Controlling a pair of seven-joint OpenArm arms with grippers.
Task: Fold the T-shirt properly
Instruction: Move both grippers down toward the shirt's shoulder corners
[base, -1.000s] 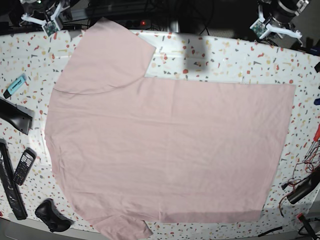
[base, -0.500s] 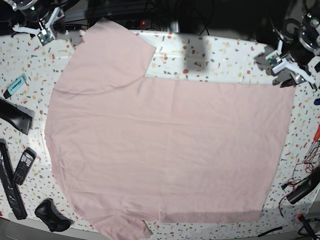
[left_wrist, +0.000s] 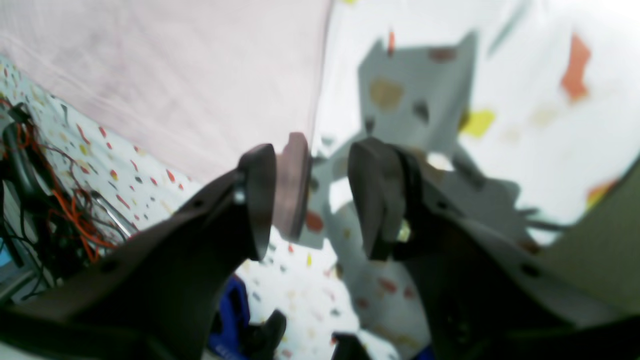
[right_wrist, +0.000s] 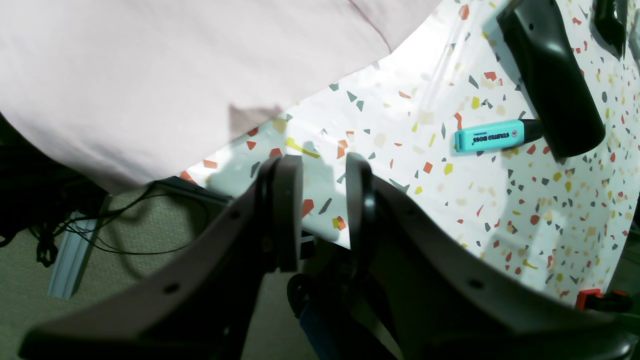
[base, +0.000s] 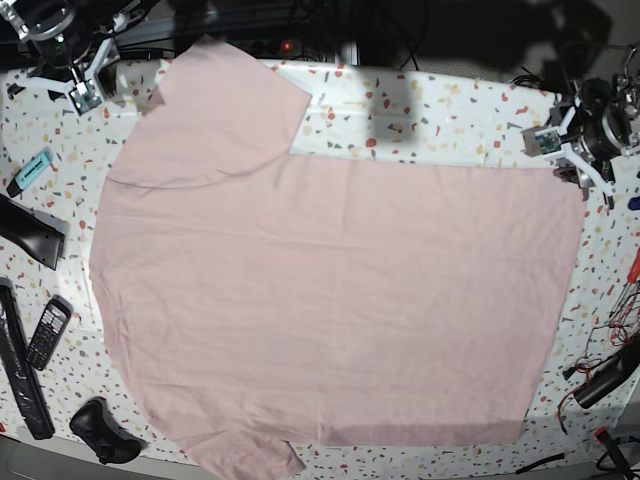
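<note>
The pale pink T-shirt (base: 330, 290) lies spread flat, plain side up, over most of the speckled table (base: 430, 110). One sleeve points to the back left and another shows at the front edge. My left gripper (base: 580, 165) hovers at the shirt's back right corner. In the left wrist view this left gripper (left_wrist: 315, 150) is open, low over the table, with the T-shirt (left_wrist: 175, 75) edge running up to it. My right gripper (base: 88, 80) hangs at the back left beside the sleeve. The right gripper (right_wrist: 322, 160) is open and empty, with the T-shirt (right_wrist: 175, 65) just beyond it.
A teal highlighter (base: 30, 170) (right_wrist: 492, 136) and a black wedge-shaped object (base: 30, 232) (right_wrist: 550, 75) lie left of the shirt. A handset (base: 47, 332) and a dark controller (base: 100, 430) sit at the front left. Red wires (base: 620, 330) (left_wrist: 65, 210) crowd the right edge.
My left gripper came down from the back right to the shirt's back right corner and opened wider. The right arm drifted further left. The shirt has not moved.
</note>
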